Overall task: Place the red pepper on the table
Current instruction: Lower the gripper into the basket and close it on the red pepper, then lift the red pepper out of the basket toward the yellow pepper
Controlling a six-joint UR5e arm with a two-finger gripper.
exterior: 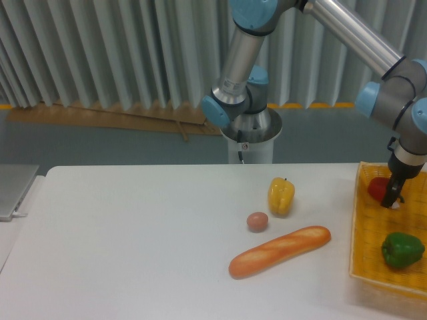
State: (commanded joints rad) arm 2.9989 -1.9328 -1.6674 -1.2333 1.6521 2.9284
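Fingers (pixel 392 197) pointing down into the yellow wicker basket (pixel 369 233) at the right edge of the view, dark tips set against the right side of the red pepper (pixel 377 189). Whether pinching the pepper, merely touching it, or standing spread: cannot tell, since the tips overlap the red skin and the far side of the grasp is hidden. Red pepper lying in the far part of the basket, close to its far rim, only partly visible behind the fingers. Nearer the camera in the same basket, well apart from the red one, a green pepper (pixel 402 249) resting on the wicker floor. Left of the basket, on the white worktop (pixel 133 240), a yellow pepper (pixel 281 196) lying on its side with its stem toward the far edge. Just beside it, toward the camera and slightly left, a small brownish egg-shaped thing (pixel 257 221). Close in front of that, a long baguette (pixel 279 251) lying slantwise, its right end higher in the view and reaching toward the basket without touching it. Above all of this, grey arm (pixel 347 33) with blue joints stretching from the base (pixel 250 137) behind the far edge of the worktop across to the right.
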